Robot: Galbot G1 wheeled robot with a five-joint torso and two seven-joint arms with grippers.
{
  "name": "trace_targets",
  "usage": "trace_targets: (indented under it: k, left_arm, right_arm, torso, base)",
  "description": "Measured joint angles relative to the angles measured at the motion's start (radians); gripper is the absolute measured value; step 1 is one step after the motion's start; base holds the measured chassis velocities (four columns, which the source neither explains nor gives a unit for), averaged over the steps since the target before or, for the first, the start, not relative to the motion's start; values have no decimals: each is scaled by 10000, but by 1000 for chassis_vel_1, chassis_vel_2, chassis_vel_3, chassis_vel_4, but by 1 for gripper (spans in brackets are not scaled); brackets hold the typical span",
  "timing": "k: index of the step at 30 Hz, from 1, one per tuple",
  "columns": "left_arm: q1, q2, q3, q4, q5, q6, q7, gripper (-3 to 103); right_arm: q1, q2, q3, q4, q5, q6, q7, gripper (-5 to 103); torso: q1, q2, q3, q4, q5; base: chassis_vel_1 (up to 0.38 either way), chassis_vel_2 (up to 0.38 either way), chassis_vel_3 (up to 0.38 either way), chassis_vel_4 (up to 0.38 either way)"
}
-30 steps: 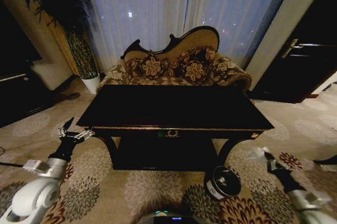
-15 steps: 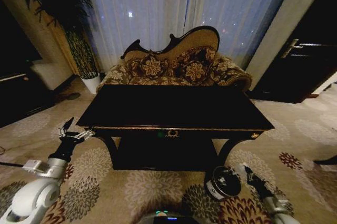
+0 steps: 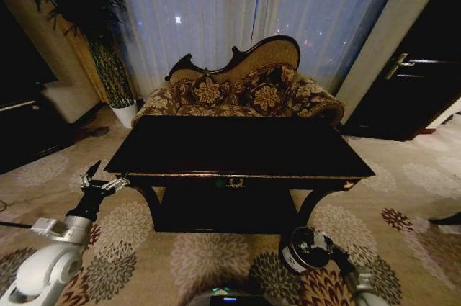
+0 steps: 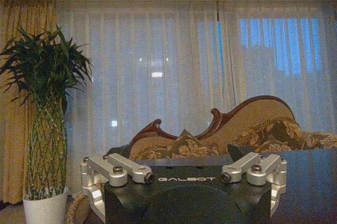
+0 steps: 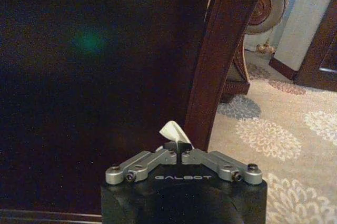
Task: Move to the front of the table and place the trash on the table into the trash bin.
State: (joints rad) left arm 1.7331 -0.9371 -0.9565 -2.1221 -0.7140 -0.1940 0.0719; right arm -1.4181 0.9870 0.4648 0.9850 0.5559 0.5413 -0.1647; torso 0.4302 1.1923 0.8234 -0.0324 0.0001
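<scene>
The glossy black table stands in front of me with its top dark and bare. Below its front right corner, the trash bin sits on the carpet. My right gripper is low beside the bin's right rim. In the right wrist view, the right gripper is shut on a small white paper lump, close to the table's curved leg. My left gripper hangs open off the table's left front corner. In the left wrist view, the left gripper has its fingers spread wide.
A patterned sofa stands behind the table, before the curtains. At the far left are a tall plant in a white pot and a dark cabinet. A dark door is at the right. Open carpet lies on both sides.
My right arm has swung down and to the left, from beside the table's right front leg to the bin's rim. The left arm has not moved.
</scene>
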Motion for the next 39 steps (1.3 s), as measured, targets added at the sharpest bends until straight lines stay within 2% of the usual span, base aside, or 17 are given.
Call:
trace_targets:
  k: [8,10,11,13,16,18,19,22,23,25,26,28,31,32,35,39]
  left_arm:
    - [0,0,0,0,1,0,0,100]
    - [0,0,0,0,1,0,0,100]
    - [0,0,0,0,1,0,0,100]
    - [0,0,0,0,0,0,0,100]
    - [0,0,0,0,0,0,0,100]
    - [0,0,0,0,0,0,0,100]
    - [0,0,0,0,0,0,0,100]
    - [0,0,0,0,0,0,0,100]
    - [0,0,0,0,0,0,0,100]
    - [0,0,0,0,0,0,0,100]
    - [0,0,0,0,1,0,0,100]
    - [0,0,0,0,0,0,0,100]
    - [0,0,0,0,0,0,0,100]
    - [0,0,0,0,0,0,0,100]
    - [0,1,0,0,1,0,0,100]
    - [0,0,0,0,0,0,0,100]
  right_arm:
    - [329,186,-245,-248,-43,-95,168,-1]
    - [394,191,-294,-314,-47,-117,193,9]
    - [394,191,-294,-314,-47,-117,193,9]
    - [417,189,-312,-331,-49,-125,231,20]
    - [401,174,-313,-209,-45,-202,336,25]
    - [405,170,-311,-93,-17,-256,442,37]
    - [407,170,-310,-49,-8,-285,491,37]
    - [375,168,-287,105,-13,-367,616,52]
    - [375,168,-287,105,-13,-367,616,52]
    - [277,166,-215,243,-46,-463,824,63]
    - [221,166,-158,307,-71,-484,925,69]
    - [128,167,-54,436,-101,-491,1012,69]
    - [-424,180,426,1189,-224,-546,1225,85]
    - [-424,180,426,1189,-224,-546,1225,85]
    - [-1107,247,1112,2080,-259,-544,1183,99]
    - [-2052,310,1742,2984,-79,-261,640,100]
  torso:
    - [0,0,0,1,-2]
    - [0,0,0,1,-1]
    - [0,0,0,1,-1]
    - [0,0,0,1,-2]
    - [-1,0,0,0,-1]
    - [0,0,-1,0,-2]
    - [0,0,-1,1,-1]
    - [0,0,0,1,-1]
    - [0,0,0,1,-1]
    - [0,0,0,1,-1]
    - [0,0,0,1,-1]
    - [-1,0,0,0,0]
    - [0,0,0,0,-1]
    - [0,0,0,0,-1]
    - [-1,0,0,3,-2]
    - [-1,0,-1,-1,-1]
  base:
    - [0,0,0,0]
    - [0,0,0,0]
    - [0,0,0,0]
    - [0,0,0,0]
    - [0,0,0,0]
    - [0,0,0,0]
    - [0,0,0,0]
    - [0,0,0,0]
    - [0,0,0,0]
    - [0,0,0,0]
    - [0,0,0,0]
    - [0,0,0,0]
    - [0,0,0,0]
    - [0,0,0,0]
    - [0,0,0,0]
    - [0,0,0,0]
